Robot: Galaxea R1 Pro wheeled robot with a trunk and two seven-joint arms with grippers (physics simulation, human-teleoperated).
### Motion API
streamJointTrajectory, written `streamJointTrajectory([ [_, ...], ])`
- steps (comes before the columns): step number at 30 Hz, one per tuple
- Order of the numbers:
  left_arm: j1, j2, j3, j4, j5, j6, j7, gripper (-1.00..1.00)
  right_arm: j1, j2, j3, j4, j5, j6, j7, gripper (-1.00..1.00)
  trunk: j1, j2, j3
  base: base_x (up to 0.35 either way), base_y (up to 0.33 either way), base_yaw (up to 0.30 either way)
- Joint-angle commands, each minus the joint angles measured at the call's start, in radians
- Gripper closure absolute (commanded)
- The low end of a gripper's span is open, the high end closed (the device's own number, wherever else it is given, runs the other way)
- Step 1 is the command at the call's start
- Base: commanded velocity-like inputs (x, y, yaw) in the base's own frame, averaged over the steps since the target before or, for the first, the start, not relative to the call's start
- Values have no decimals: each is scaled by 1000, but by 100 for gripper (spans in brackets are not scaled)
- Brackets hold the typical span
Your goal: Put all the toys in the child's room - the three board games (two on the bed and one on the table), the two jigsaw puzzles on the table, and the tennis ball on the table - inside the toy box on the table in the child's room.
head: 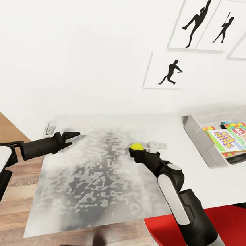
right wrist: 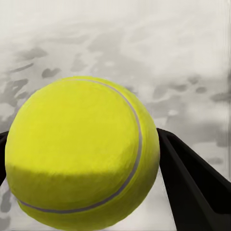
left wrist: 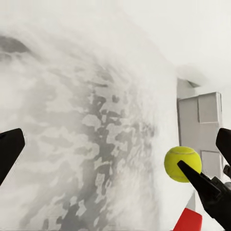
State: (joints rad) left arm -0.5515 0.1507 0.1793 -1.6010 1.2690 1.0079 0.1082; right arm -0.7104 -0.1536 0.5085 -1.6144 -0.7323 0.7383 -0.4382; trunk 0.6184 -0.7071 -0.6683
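- The table (head: 100, 183) runs across the room against the white wall, its mottled grey top nearest us and a paler stretch off to the right.
- The toy box (head: 201, 138) sits on that paler stretch, far right, with two jigsaw puzzles (head: 245, 135) and a board game (head: 224, 139) lying inside it.
- The left gripper (head: 69, 136) hangs over the table's left part, its fingers spread apart and holding nothing.
- The right gripper (head: 135, 152) is over the middle of the table, left of the toy box, jaws clamped on the tennis ball (head: 136, 147).
- The ball sits pinched between the two dark fingers (right wrist: 192, 187), clear of the tabletop.
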Motion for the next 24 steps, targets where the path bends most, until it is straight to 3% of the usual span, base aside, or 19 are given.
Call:
streamJointTrajectory([
  [1,-2,-2,2,7,-38,-1,16,-100,-2,-5,-1,-2,-12,0,-14,100,0,-1,1,0,0,0],
  [5,-1,-3,4,14,-93,-3,11,-100,-3,-6,-5,-2,-12,0,-13,100,0,-1,7,0,0,0],
  [19,4,0,19,15,-99,-4,6,-100,0,2,-1,-2,-13,1,-11,100,0,-1,30,-85,-56,0],
  [24,4,-3,10,29,-99,-55,6,-100,0,2,0,-2,-13,1,-8,100,0,-1,38,-7,-5,0],
])
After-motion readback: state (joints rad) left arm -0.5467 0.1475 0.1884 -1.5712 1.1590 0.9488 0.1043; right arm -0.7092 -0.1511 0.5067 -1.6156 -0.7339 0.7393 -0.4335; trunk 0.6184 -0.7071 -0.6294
